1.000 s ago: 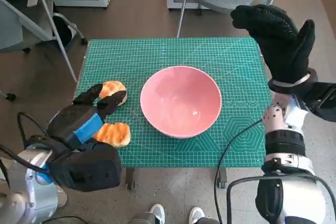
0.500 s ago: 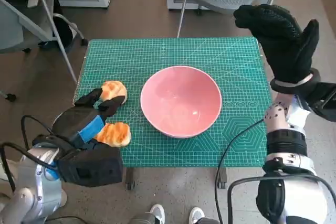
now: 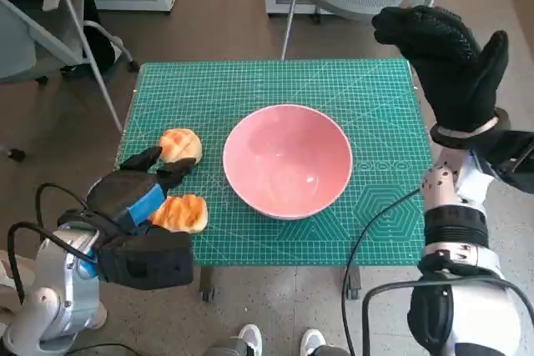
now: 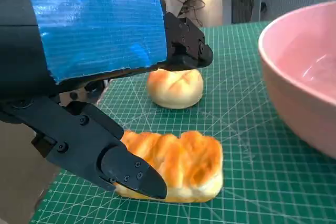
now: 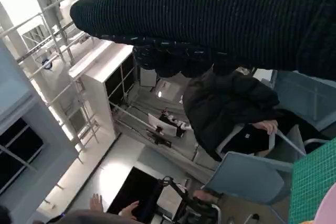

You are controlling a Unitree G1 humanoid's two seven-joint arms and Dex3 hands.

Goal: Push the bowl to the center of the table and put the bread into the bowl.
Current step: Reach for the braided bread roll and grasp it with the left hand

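Likely soft and light, the oblong bread [image 4: 176, 163] wants gentle side pressure from the empty, spread left hand [image 3: 133, 193].

Bowl [image 4: 310, 77] cut off by frame edge (left wrist view).

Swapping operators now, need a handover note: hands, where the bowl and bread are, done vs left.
Left hand: open, empty, fingers spread over the long bread at the mat's near left edge; no grip visible.
Right hand: open, empty, raised off the table's far right corner.
Bowl: upright, roughly mid-mat, empty.
Round bread: on the mat left of the bowl, untouched.
Done: bowl looks centred.
Left: grasp the bread and put it in the bowl.
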